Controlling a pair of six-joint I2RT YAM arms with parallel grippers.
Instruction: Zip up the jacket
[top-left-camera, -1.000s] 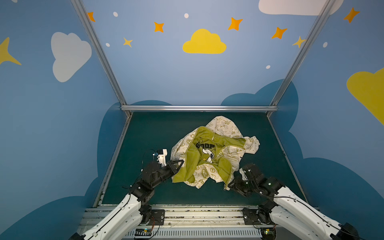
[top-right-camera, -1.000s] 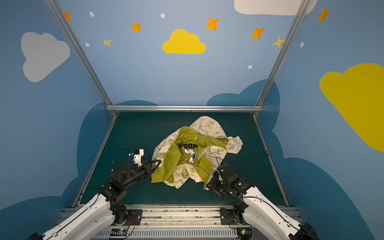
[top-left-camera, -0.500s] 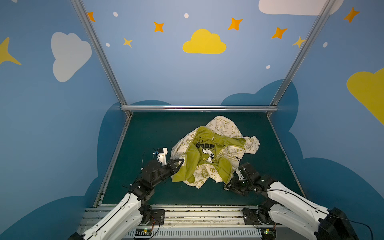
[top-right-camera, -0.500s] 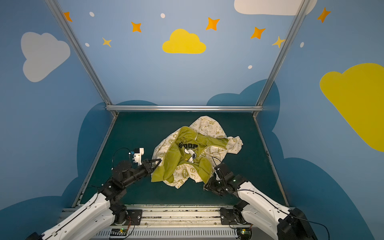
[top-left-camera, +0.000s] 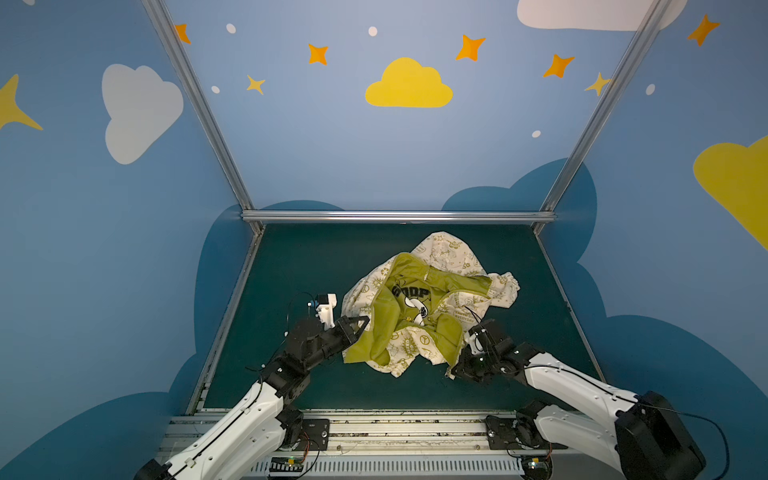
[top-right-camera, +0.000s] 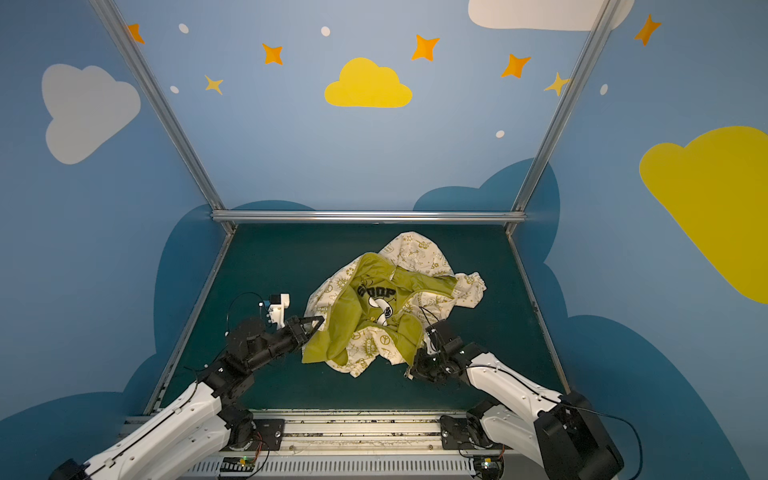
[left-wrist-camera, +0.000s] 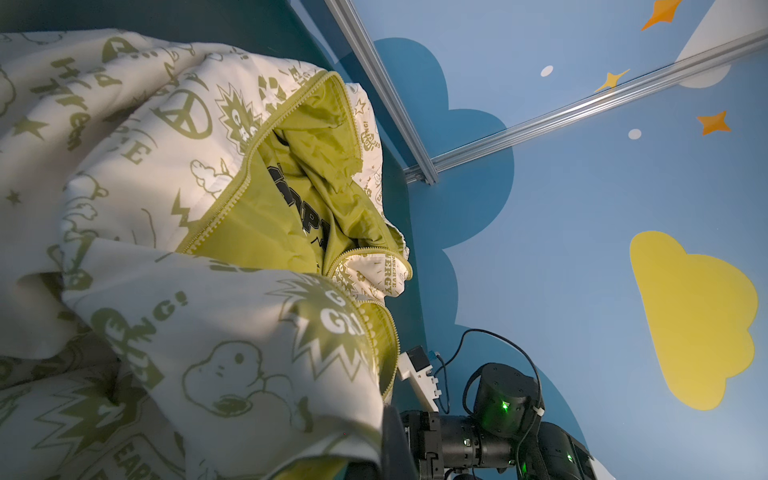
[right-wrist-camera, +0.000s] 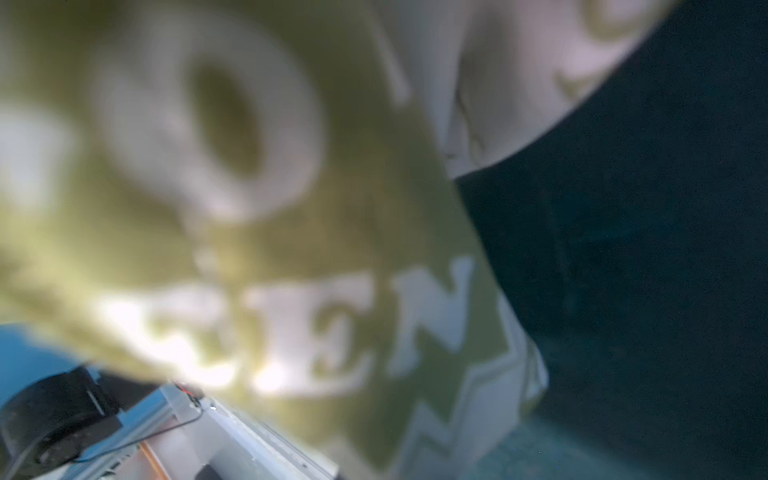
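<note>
Jacket: the jacket (top-left-camera: 424, 307) (top-right-camera: 388, 309) lies crumpled and spread open on the table, a little toward the right arm's side of the middle in both top views. The outer cloth is cream with olive doodles and words.
Lining: the olive lining (top-left-camera: 374, 336) faces up across the middle of the heap. It carries black block letters and a white cartoon figure.
Hood: the hood (top-left-camera: 446, 253) lies at the far end, cream side up, pointing toward the back wall.
Zipper: the zipper (left-wrist-camera: 232, 183) is undone. In the left wrist view its olive teeth run along two front edges that lie apart, with lining between them.
Left gripper: the left gripper (top-left-camera: 362, 322) (top-right-camera: 318, 322) is closed. Its tips pinch the jacket's olive edge on the left arm's side, well above the table.
Right gripper: the right gripper (top-left-camera: 454, 371) (top-right-camera: 412, 372) is closed on the jacket's near corner on the right arm's side, low by the table.
Right wrist view: blurred olive cloth with pale letters fills most of the view and hides the fingers.
Left wrist view: printed cream cloth drapes close across the view, hiding the fingers.
Table: the table (top-left-camera: 307, 266) is dark green, and both arms reach in from its near edge.
Rail: a metal rail (top-left-camera: 395, 216) runs along the table's far edge.
Walls: the walls (top-left-camera: 332, 158) are blue, painted with clouds and stars.
</note>
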